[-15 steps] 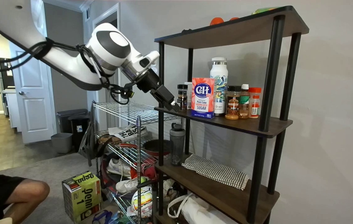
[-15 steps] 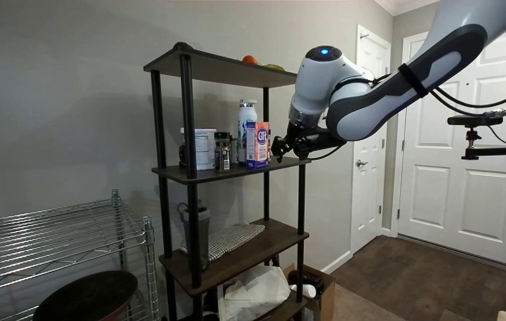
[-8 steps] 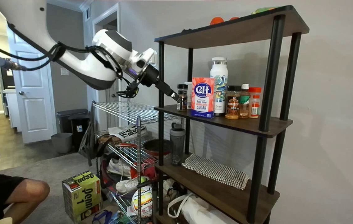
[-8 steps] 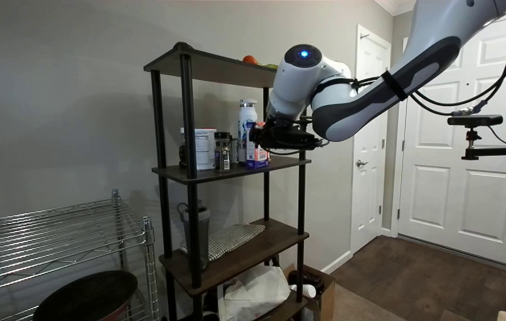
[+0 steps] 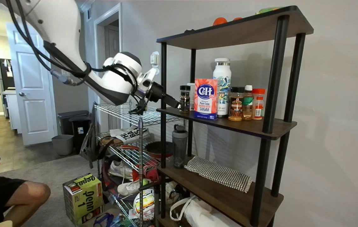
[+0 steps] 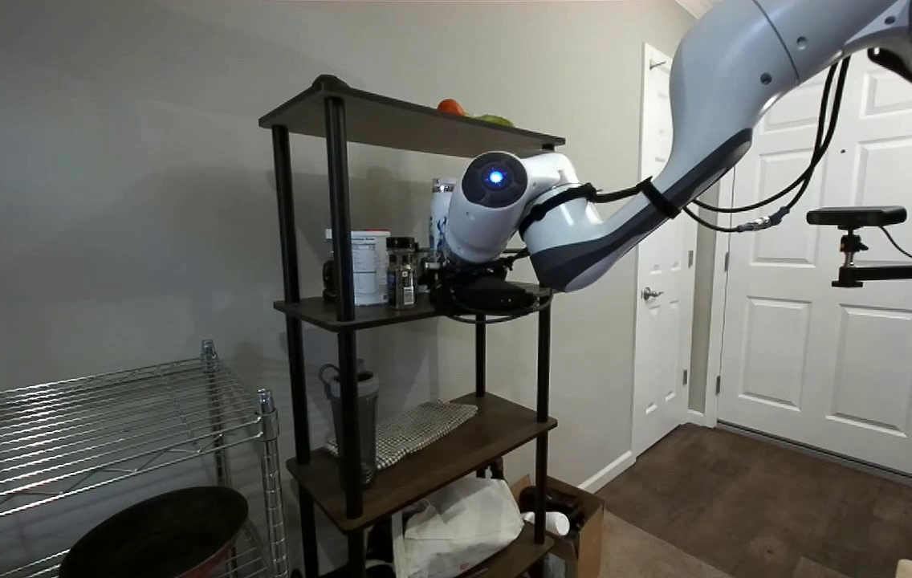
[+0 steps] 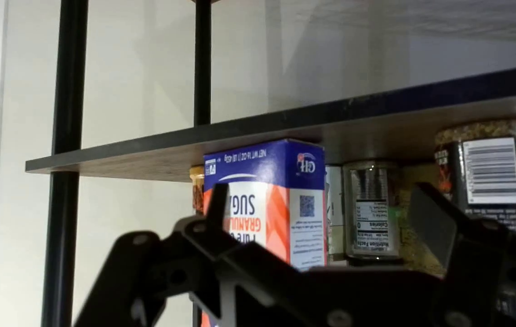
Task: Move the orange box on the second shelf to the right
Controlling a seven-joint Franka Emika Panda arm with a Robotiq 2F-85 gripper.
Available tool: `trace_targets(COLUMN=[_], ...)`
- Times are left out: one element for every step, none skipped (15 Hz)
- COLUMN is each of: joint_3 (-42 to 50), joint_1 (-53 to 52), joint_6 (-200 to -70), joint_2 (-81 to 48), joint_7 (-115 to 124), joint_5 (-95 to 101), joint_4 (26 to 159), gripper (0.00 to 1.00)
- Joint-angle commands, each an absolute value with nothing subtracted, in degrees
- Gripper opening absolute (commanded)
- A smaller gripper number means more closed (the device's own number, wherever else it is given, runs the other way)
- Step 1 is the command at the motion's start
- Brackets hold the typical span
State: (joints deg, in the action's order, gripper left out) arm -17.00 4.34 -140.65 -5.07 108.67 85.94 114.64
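Note:
The orange box (image 5: 205, 101) stands upright on the dark second shelf (image 5: 245, 127). In an exterior view the arm and gripper (image 6: 446, 287) hide it. The wrist picture is upside down; there the box (image 7: 276, 218) is left of the middle under the shelf board (image 7: 149, 156). My gripper (image 7: 321, 193) is open with nothing between its fingers. In the wrist view its left finger overlaps the box's front, and its right finger is before the spice jars. In an exterior view the gripper (image 5: 179, 105) is just above the shelf's left end, apart from the box.
A dark-lidded spice jar (image 5: 184, 101) stands by the fingertips. A white bottle (image 5: 223, 91) and several jars (image 5: 235, 108) stand behind and right of the box. A white tub (image 6: 369, 269) is also there. A black post (image 5: 164, 72) and wire rack (image 5: 128, 110) are near the arm.
The arm has swung across, so in an exterior view the gripper went from beside the box to in front of it. The gripper is more level. The box has not moved.

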Motion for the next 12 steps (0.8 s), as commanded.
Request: trace_targets(joint_3=[-11.98,-11.06,-10.28,-9.65,-9.10,-8.62,-8.22,-7.81,-7.47,-7.23,-6.99,-6.70], joint_1=[-1.40,-2.33,-3.16,-3.87,-4.34,-4.67,-4.88,-5.01,-4.98,-4.79,-4.68,-4.67], joint_6=[-137.65,-137.04,-136.07,-134.71,-133.25,-131.95,-130.89,-129.69,-128.90,-128.58,-128.50,-128.46], joint_2=[-7.98,-8.38,-8.61,-8.80,-8.96,-9.07,-9.24,-9.49,-9.80,-10.11,-10.53,-11.07], joint_7=[112.25,113.16,114.50,115.83,117.15,117.89,118.62,119.10,119.35,119.56,119.69,119.89], joint_5=[90.46,91.39,92.57,93.77,94.71,95.21,95.71,96.00,95.82,95.34,94.55,94.67], joint_4=[111.44,110.82,110.23,109.60,109.04,108.42,107.80,106.97,106.12,105.23,104.13,102.92], gripper=[1.00,1.00,1.00,1.00,1.00,1.00,1.00,1.00,1.00,1.00,1.00,1.00])
